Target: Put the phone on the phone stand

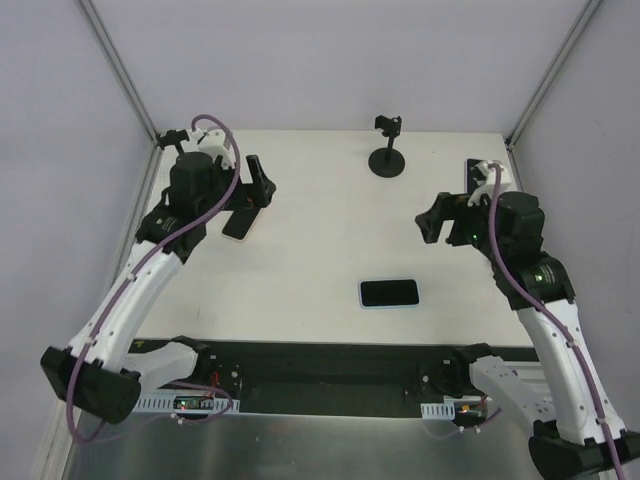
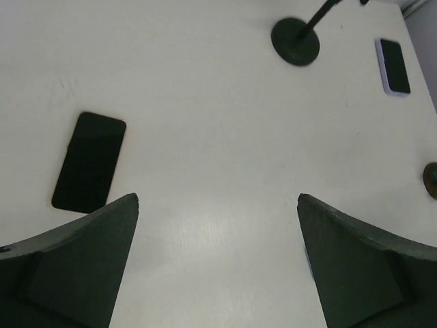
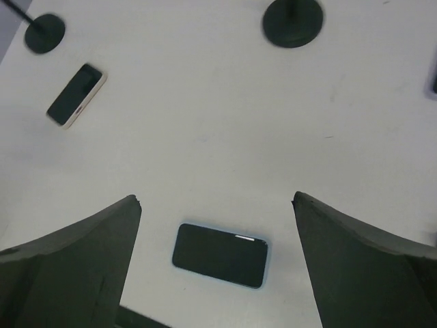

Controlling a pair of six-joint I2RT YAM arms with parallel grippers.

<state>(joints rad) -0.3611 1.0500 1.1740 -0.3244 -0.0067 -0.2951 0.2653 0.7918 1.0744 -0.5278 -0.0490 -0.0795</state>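
Both arms are hovering with nothing gripped: left gripper [image 2: 217, 201] and right gripper [image 3: 216, 199] are sitting spread wide and empty. Target phone [image 1: 389, 293] is lying flat, screen up, near-centre on the table [image 1: 320, 190], well apart from the phone stand [image 1: 387, 150] at the far edge. It's showing as a black glass slab in a pale blue case. Reading it as rigid, light, slick-faced and crackable, so I'm suggesting pinching across the long cased edges, not the glass.
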